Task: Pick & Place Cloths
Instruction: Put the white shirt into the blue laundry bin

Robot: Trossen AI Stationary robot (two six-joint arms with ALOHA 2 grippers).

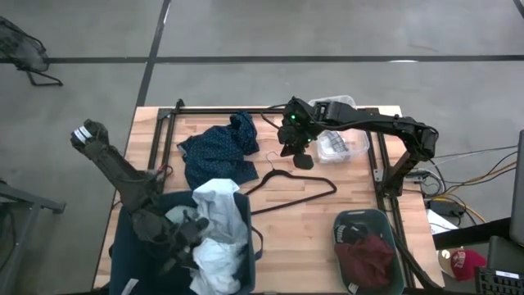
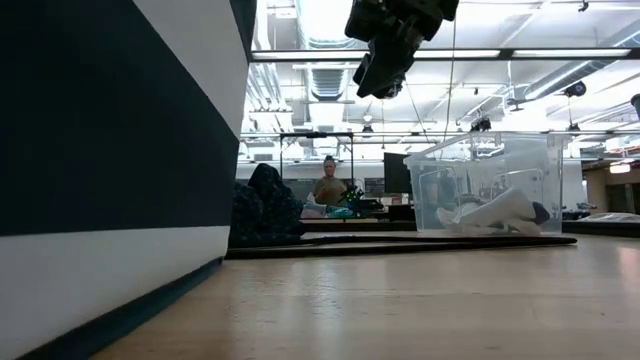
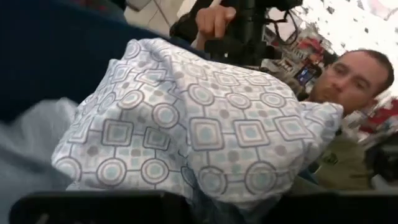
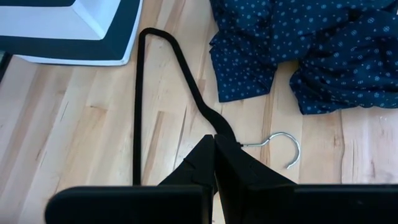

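The pale blue-white shirt [image 1: 219, 233] lies bunched in the dark blue bin [image 1: 123, 246] at the table's near left, spilling over its rim, and fills the left wrist view [image 3: 199, 124]. My left gripper [image 1: 184, 233] is up at the height of that bin's rim, against the shirt. The navy dotted shirt [image 1: 217, 146] lies crumpled on the table, also in the right wrist view [image 4: 311, 43]. My right gripper [image 4: 214, 158] is shut and hangs in the air [image 2: 385, 55] over the neck of the black hanger [image 1: 286, 184]. The maroon piece [image 1: 367, 258] lies in a grey bin. Socks [image 2: 500, 210] rest in a clear box.
The clear plastic box [image 1: 342, 141] stands at the far right, under my right arm. The grey bin [image 1: 391, 229] stands at the near right corner. A black frame [image 1: 155, 139] runs round the table. A person [image 3: 348, 81] is beyond the table. Bare wood shows mid-table [image 1: 295, 238].
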